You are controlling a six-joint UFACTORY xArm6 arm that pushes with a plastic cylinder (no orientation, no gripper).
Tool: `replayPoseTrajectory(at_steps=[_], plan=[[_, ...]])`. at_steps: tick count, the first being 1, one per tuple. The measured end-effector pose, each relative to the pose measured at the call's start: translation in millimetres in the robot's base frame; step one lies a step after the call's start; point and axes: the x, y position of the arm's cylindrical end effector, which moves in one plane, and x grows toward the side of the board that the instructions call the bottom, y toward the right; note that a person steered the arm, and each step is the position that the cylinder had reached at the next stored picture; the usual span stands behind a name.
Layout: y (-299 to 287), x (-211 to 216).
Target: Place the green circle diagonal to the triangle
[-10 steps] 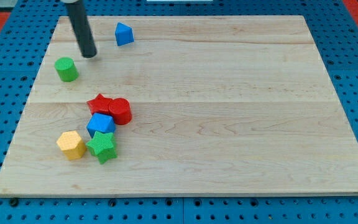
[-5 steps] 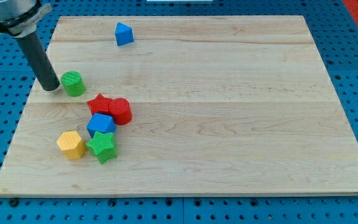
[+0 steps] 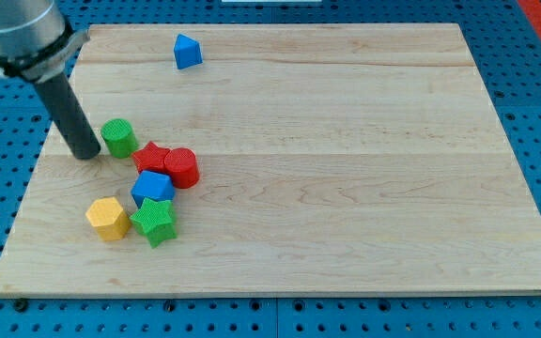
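The green circle [image 3: 118, 137] lies on the wooden board [image 3: 346, 169] at the view's left, just up-left of the red star [image 3: 151, 156]. The blue triangle [image 3: 187, 51] sits near the view's top, well above and to the right of the green circle. My tip [image 3: 87, 153] is on the board directly left of the green circle, close against it. The dark rod rises up-left from the tip to the arm at the view's top left corner.
A cluster sits below the green circle: the red star, a red cylinder [image 3: 182, 167], a blue cube [image 3: 152, 187], a green star [image 3: 154, 221] and a yellow hexagon [image 3: 107, 218]. The board's left edge [image 3: 40, 160] is close to my tip.
My tip went from above the green circle round to its left and then down. The green circle slid down and right, toward the red star. The other blocks have not moved.
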Motion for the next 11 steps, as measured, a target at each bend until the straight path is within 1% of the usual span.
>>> replayPoseTrajectory(at_steps=[1, 2, 4, 5, 6, 7, 9, 10, 11], plan=[[-6.9, -15.9], [23.4, -16.5], [58.5, -38.2], [104.1, -36.2], [79.9, -27.3], [41.2, -24.6], [40.7, -17.4], [66.3, -25.1], [73.5, -15.0]])
